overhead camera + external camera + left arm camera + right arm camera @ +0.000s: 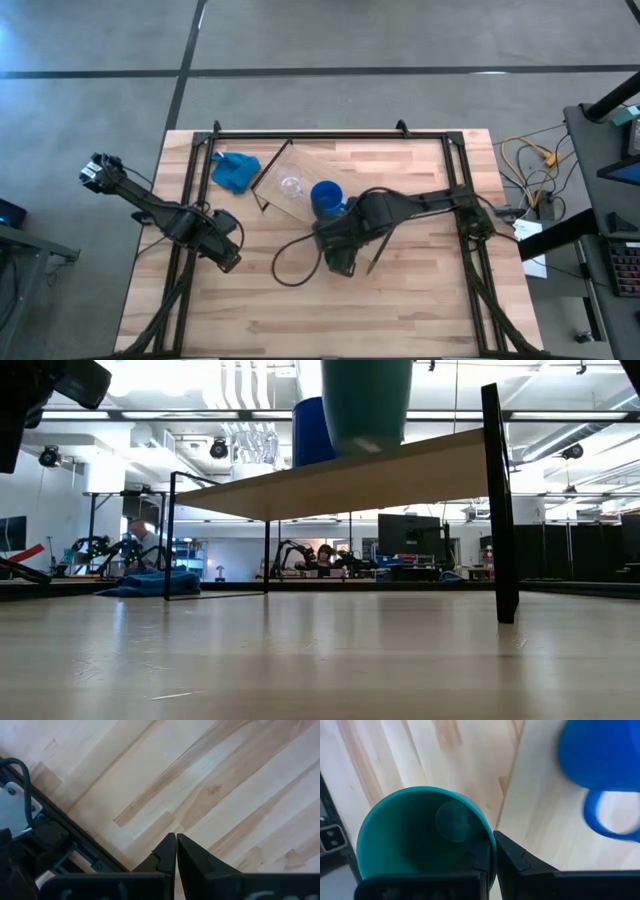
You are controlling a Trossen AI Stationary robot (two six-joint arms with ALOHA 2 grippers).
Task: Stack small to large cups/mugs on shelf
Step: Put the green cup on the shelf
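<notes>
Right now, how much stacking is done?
The tiny clear glass cup and the bright blue handled mug stand on the light-wood shelf, not stacked. The right gripper holds the dark green cup by its rim beside the shelf. Nesting all three is left. The left gripper waits shut over the table.

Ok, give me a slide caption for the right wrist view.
Right pincer gripping the rim of the teal-green cup above the shelf edge, beside the blue mug.

a grey concrete floor [350, 40] surrounds the butcher-block table [400, 300], with bright ceiling lights [160, 405] and distant workstations [410, 540] beyond.
</notes>
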